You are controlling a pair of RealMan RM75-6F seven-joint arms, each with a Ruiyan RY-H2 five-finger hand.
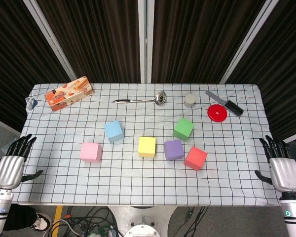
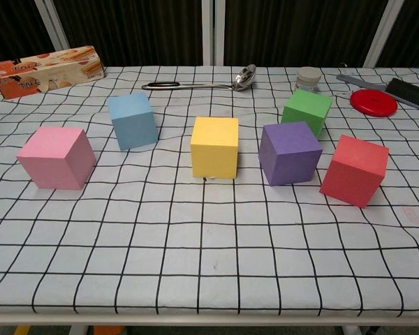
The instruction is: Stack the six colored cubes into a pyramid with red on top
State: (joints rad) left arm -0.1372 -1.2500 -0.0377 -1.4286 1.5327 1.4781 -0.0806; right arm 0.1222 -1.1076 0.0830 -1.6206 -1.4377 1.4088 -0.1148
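Note:
Six cubes lie apart on the checked tablecloth, none stacked: pink (image 1: 91,152) (image 2: 56,158), blue (image 1: 114,131) (image 2: 132,121), yellow (image 1: 147,146) (image 2: 214,147), purple (image 1: 173,149) (image 2: 290,152), green (image 1: 183,129) (image 2: 306,111) and red (image 1: 195,158) (image 2: 354,170). My left hand (image 1: 12,164) hangs off the table's left edge, fingers spread and holding nothing. Off the right edge my right hand (image 1: 281,165) is likewise spread and free. Neither hand shows in the chest view.
Along the back of the table lie an orange snack box (image 1: 68,93) (image 2: 47,70), a metal ladle (image 1: 140,99) (image 2: 202,83), a small grey jar (image 1: 190,101) (image 2: 308,77), a red disc (image 1: 217,113) (image 2: 373,101) and a black brush (image 1: 226,103) (image 2: 403,90).

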